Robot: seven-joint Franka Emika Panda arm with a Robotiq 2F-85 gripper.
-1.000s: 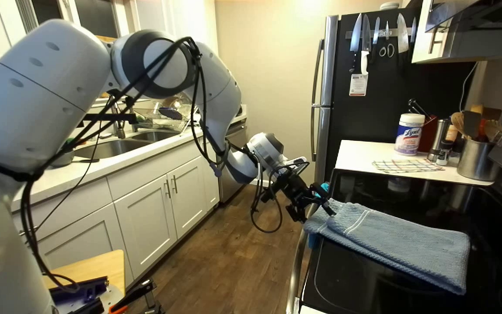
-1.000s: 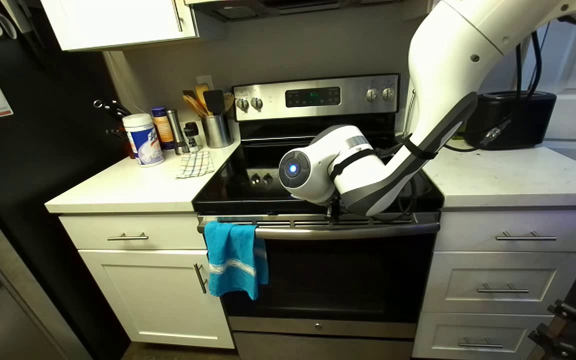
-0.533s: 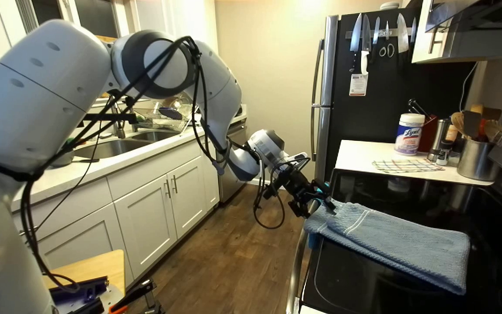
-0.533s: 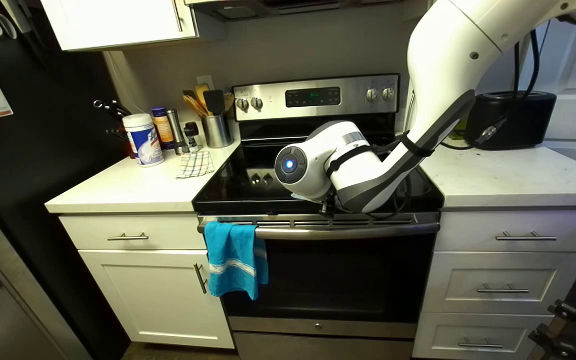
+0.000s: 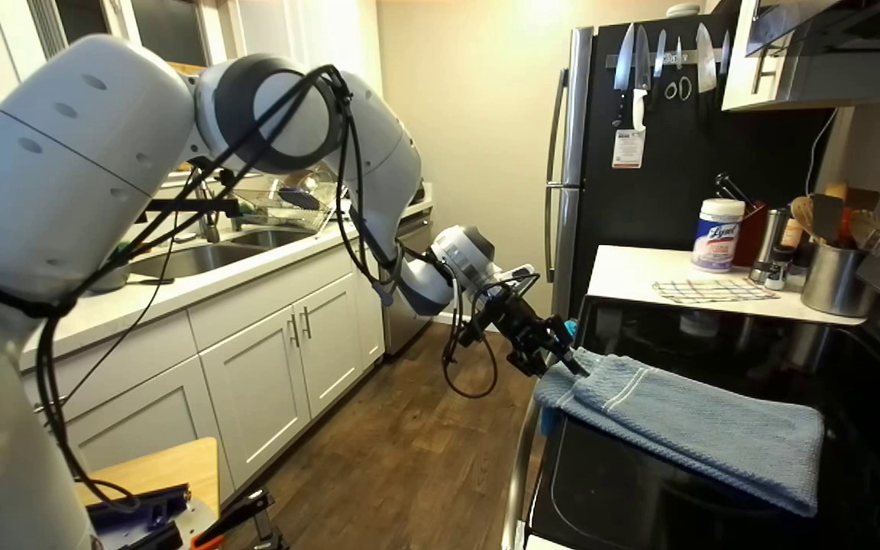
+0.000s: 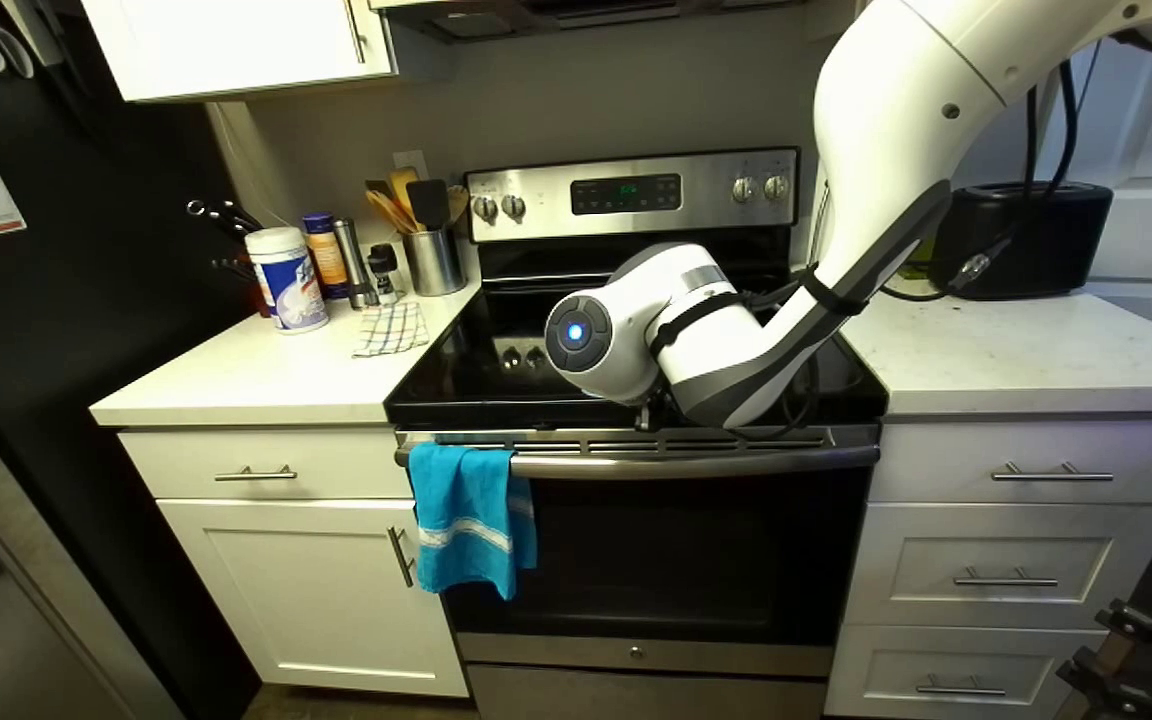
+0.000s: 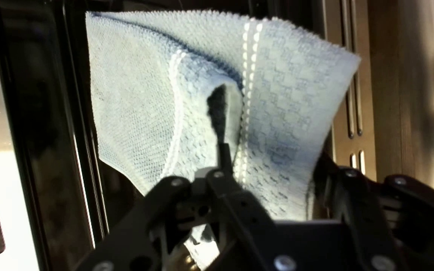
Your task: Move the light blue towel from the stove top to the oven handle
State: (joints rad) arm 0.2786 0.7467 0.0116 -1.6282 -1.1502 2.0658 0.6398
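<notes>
The light blue towel [image 5: 715, 435] lies folded on the black stove top [image 5: 616, 496], its near end at the front edge above the oven handle [image 5: 518, 481]. My gripper [image 5: 560, 373] is at that end, jaws part-way apart with the towel's edge between them. In the wrist view one dark finger [image 7: 219, 113] lies over the towel [image 7: 288, 75], close to a white stripe. The opposite finger stands by the towel's edge, its tip hidden. In the exterior view with the oven handle [image 6: 696, 466] seen head-on, my arm hides the gripper and towel.
A bright blue cloth [image 6: 466, 525] hangs over one end of the oven handle. On the counter beside the stove are a wipes tub [image 5: 717, 235], a checked cloth [image 5: 715, 290] and a utensil pot [image 5: 837, 279]. A slotted metal trim [image 7: 349, 124] borders the stove front.
My gripper rose slightly and shifted a little toward the fridge, then its jaws drew closer together around the towel's edge. The towel itself lies practically as before.
</notes>
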